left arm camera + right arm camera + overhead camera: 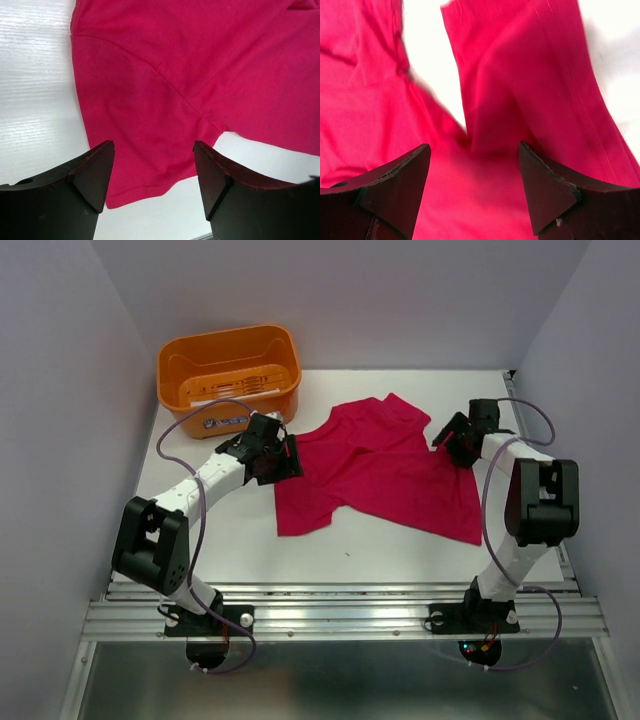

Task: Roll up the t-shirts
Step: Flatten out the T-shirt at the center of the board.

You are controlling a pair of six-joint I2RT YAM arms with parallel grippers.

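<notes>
A crimson-pink t-shirt [380,470] lies spread and rumpled on the white table, partly folded over itself. My left gripper [288,462] is open at the shirt's left edge; in the left wrist view its jaws stand wide apart [154,175] over a sleeve hem [145,150]. My right gripper [447,445] is open at the shirt's right edge. In the right wrist view its jaws stand apart [475,180] just above folded cloth [520,90], gripping nothing.
An orange basket [230,375] stands at the back left, just behind the left gripper. Grey walls close in both sides and the back. Bare white table [330,555] lies in front of the shirt, up to the metal rail at the near edge.
</notes>
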